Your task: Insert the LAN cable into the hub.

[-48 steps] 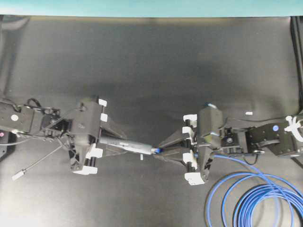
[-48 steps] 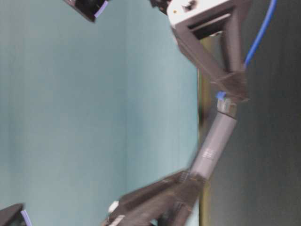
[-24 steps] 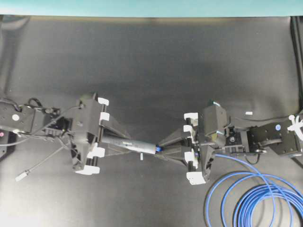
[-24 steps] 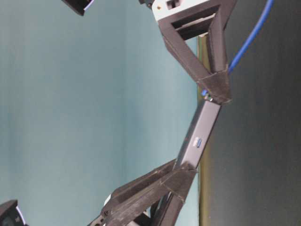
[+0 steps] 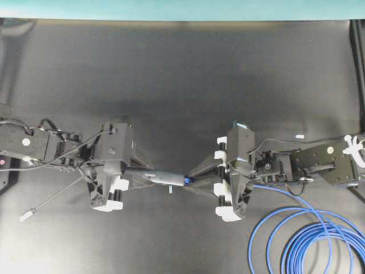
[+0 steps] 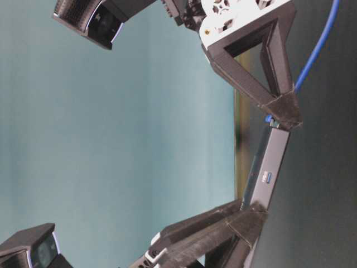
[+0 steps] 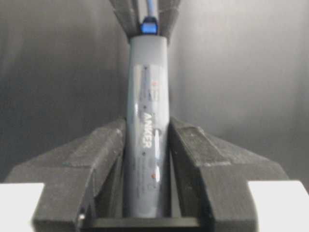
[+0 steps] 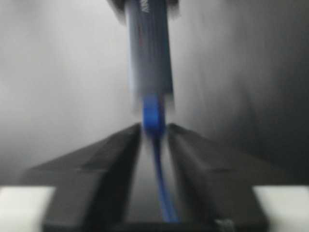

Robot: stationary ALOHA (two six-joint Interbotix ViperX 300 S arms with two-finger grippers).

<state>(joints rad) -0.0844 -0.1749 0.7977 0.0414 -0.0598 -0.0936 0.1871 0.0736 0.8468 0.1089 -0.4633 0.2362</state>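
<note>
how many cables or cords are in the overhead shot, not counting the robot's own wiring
2. The blue LAN cable coils at lower right, its plug end at the hub. A thin grey cord trails at lower left.

On my overhead feed both arms are matte black, built from blocky segments. The left gripper (image 5: 149,175) and right gripper (image 5: 194,178) each have two long black wedge fingers (image 6: 254,92) forming open triangular frames, ribbed in texture. White plastic blocks (image 5: 222,213) cap the finger carriages. Thin black wires (image 5: 85,142) loop along the left arm. I see a small white round sticker (image 5: 25,141) there and a pale dot (image 5: 327,149) on the right arm. Black camera housings with glass lenses (image 6: 103,23) sit on the wrists.
</note>
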